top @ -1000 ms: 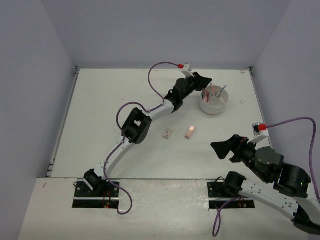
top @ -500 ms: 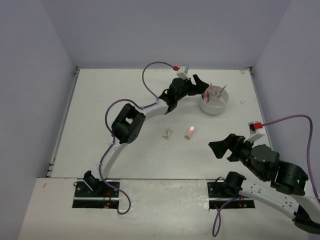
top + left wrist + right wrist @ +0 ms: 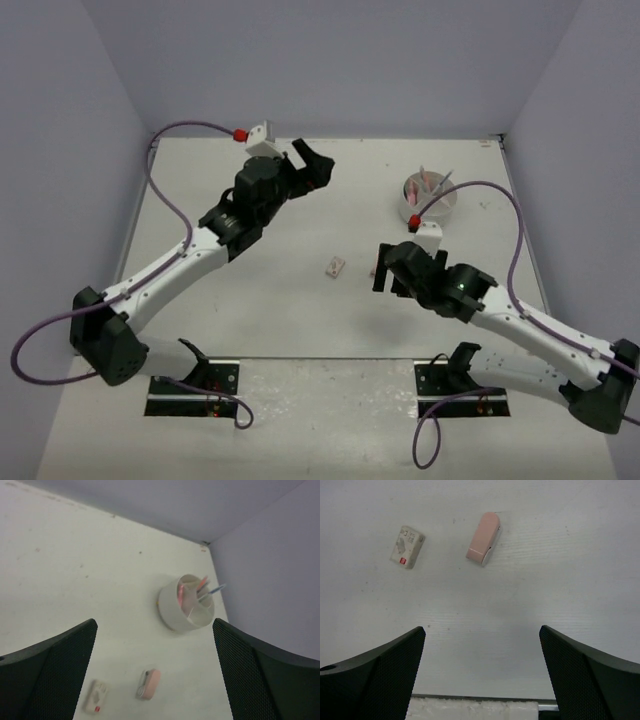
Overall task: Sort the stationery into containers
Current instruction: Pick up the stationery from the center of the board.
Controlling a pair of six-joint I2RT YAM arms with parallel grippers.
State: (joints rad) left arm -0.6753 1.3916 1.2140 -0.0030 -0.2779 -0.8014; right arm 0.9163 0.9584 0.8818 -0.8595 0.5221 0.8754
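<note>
White tub [image 3: 174, 614] in left wrist view, not right

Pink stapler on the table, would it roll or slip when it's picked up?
Probably won't roll: the pink stapler lies flat on a broad face. Likely light and stiff, being a small solid-looking block. A push could slide or spin it on the smooth table.

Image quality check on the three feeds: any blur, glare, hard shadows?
Top external: even diffuse light, no glare, shadows faint; white tub small but clear. Left wrist: softer and dimmer, print on the labelled block unreadable. Right wrist: sharpest, the pink stapler crisp with a thin soft shadow, the print nearly legible here.
</note>
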